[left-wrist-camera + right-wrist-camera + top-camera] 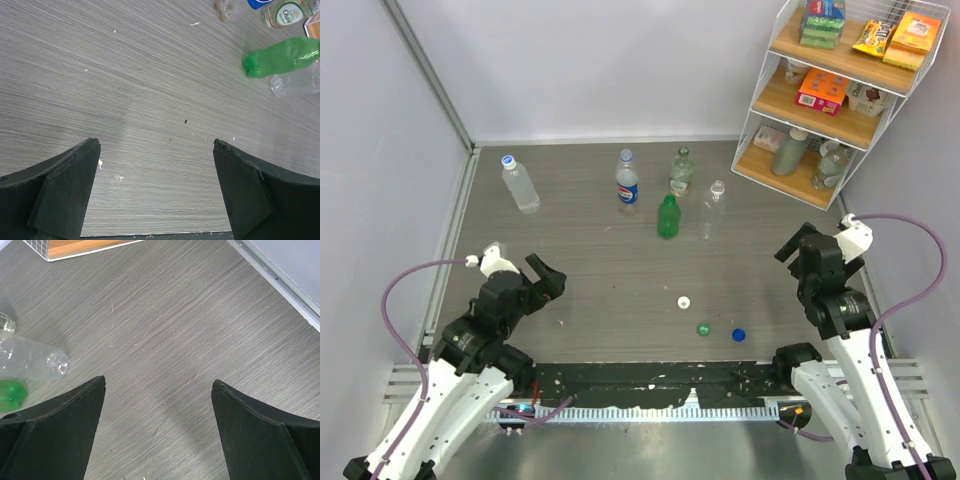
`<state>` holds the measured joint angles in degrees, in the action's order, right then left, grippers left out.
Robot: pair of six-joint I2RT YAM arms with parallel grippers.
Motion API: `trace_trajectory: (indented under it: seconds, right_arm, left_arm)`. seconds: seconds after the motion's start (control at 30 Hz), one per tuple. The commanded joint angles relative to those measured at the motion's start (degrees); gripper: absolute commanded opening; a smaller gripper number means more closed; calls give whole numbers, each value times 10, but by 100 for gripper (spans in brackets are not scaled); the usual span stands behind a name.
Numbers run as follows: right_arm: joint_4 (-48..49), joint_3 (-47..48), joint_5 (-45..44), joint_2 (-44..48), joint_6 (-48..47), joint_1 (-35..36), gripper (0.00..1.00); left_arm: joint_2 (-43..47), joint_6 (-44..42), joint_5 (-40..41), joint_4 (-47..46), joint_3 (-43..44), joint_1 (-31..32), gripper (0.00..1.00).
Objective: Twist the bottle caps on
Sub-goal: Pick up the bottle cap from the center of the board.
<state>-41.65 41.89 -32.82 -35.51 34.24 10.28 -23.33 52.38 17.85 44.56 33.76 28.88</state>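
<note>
Three bottles stand at the back middle of the table: one with a blue cola label [627, 184], a green one [667, 217] and a plain clear one [711, 210]. A white cap [683, 301], a green cap [703, 328] and a blue cap [738, 335] lie loose nearer the front. My left gripper [548, 277] hovers open at the left, far from them; its wrist view shows the green bottle [282, 56] and clear bottle [297, 82] at the upper right. My right gripper [792, 243] is open at the right, with the clear bottle [30, 360] off to its left.
A clear bottle with a dark cap [681, 172] stands behind the green one. Another capped clear bottle [520, 184] is at the back left. A wire shelf [840, 90] with snacks fills the back right corner. Walls close the left and back edges.
</note>
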Motion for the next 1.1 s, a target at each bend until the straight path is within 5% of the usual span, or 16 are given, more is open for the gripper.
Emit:
trace_trajectory:
  seconds: [0.0,0.7,1.07]
  right_arm:
    - [11,6,-19,-14,14,0,91]
    - [73,-8,122,-54,-57,1,91]
    - [89,-15,172,-72,-73,0,91]
  left_arm:
    - [6,9,3,-5,-3,1,100]
    - [22,-22,-45,-61,-22,1,100]
    - [-53,-68,-95,-139,-10,1,100]
